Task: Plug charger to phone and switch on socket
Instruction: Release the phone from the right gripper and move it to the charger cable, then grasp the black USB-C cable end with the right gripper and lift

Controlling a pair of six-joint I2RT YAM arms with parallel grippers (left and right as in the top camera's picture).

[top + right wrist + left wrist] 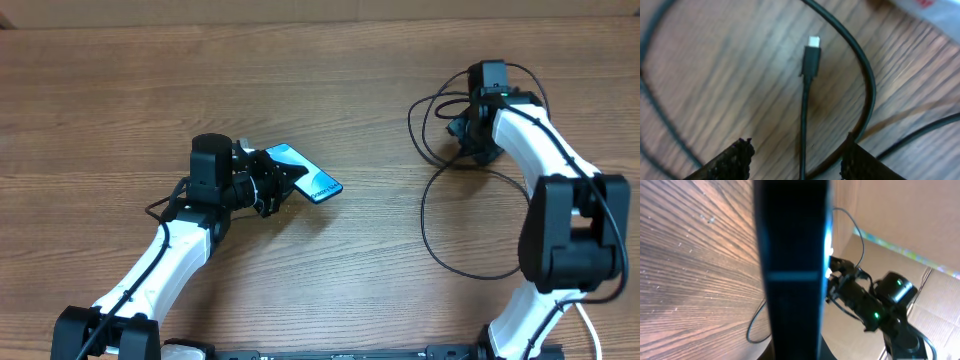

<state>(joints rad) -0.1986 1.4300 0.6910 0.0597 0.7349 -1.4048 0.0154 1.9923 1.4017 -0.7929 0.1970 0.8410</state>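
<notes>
The phone [306, 172], with a light blue screen, is lifted at an angle in my left gripper [270, 188], which is shut on its near end. In the left wrist view the phone [790, 270] fills the middle as a dark edge-on slab. The black charger cable [428, 225] lies in loops on the table at the right. My right gripper [468, 135] hovers over it. In the right wrist view its fingers [797, 162] are open, astride the cable, and the connector tip [810, 56] lies just ahead on the wood. A white corner with red marking, likely the socket [927, 9], shows at the top right.
The wooden table [330, 270] spreads between the arms. Cardboard walls [900, 215] stand beyond the table. The right arm [875, 300] and a cable loop [754, 330] show in the left wrist view.
</notes>
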